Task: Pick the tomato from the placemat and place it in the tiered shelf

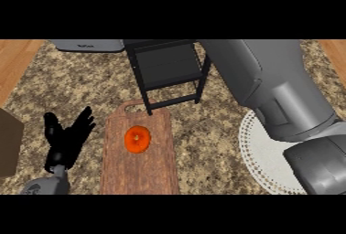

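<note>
On the speckled stone counter (74,87), seen steeply from above, a wooden board (140,169) lies lengthwise at centre, its rounded far end reaching the foot of a black tiered shelf (169,68). The tomato (137,139), orange-red and round, rests on the upper middle of the board, touching nothing else and well short of the shelf. The shelf stands upright at the top centre; its dark flat tiers are framed by thin black posts, and one front post meets the counter just at the board's far edge.

At the lower left, the left hand (65,137) rises from its grey forearm, fingers straight, spread and pointing up the view, holding nothing; it stands beside the board's left edge, apart from the tomato.

The right arm (283,96) enters as a large grey mass from the lower right and runs diagonally to the top centre, passing beside the shelf's right side. Its hand is not visible, so whether it is open or closed cannot be told.

A white round placemat (260,155) with a lacy rim lies at the right, partly covered by the right arm. A grey appliance (88,45) sits at the top left edge, and a brown box (9,144) shows at the left edge.
</note>
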